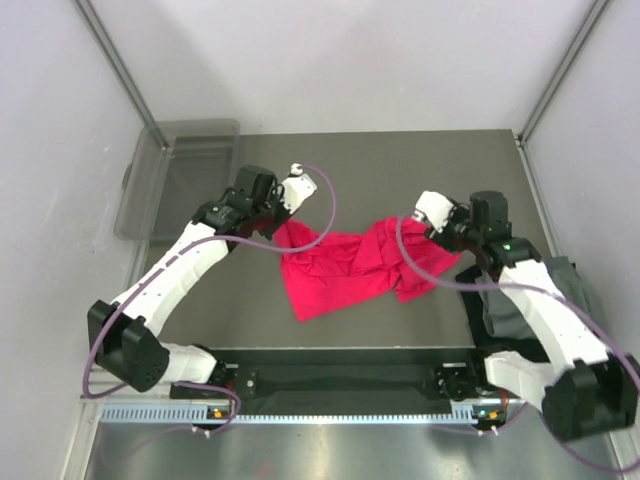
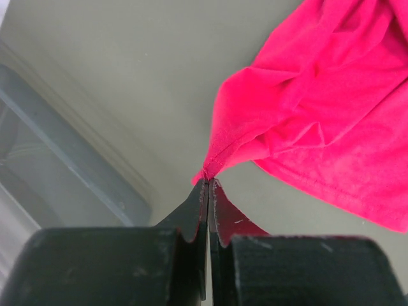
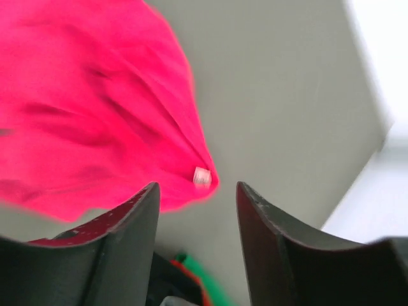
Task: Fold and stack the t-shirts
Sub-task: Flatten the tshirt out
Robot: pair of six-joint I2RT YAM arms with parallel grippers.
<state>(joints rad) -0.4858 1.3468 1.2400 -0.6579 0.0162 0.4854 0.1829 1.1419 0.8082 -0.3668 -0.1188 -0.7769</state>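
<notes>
**Crumple of red cloth at mid-table, one corner pinched**

Nearest us, at the right edge of the table (image 1: 400,160), we see dark t-shirts (image 1: 565,280) lying in a heap under the right arm. The arm covers much of them, so we cannot tell how many there are or whether they are folded.

Further in, the red t-shirt (image 1: 345,270) lies rumpled at the middle of the table. Its long axis runs left to right, with a broad flap sagging toward the near left and its right end bunched. We cannot make out where the collar or the sleeves point.

The left gripper (image 2: 208,182) is clenched on the shirt's far-left corner, a thin peak of red cloth caught between its tips. The right gripper (image 3: 197,186) sits at the shirt's right end with its fingers standing apart and grasping nothing. The cloth tip, carrying a small white tag (image 3: 201,176), lies just beyond the gap; this view is blurred.

Farthest, at the far left, sits the clear plastic bin (image 1: 150,190), partly off the table's edge. Through its walls we make out only grey haze.
</notes>
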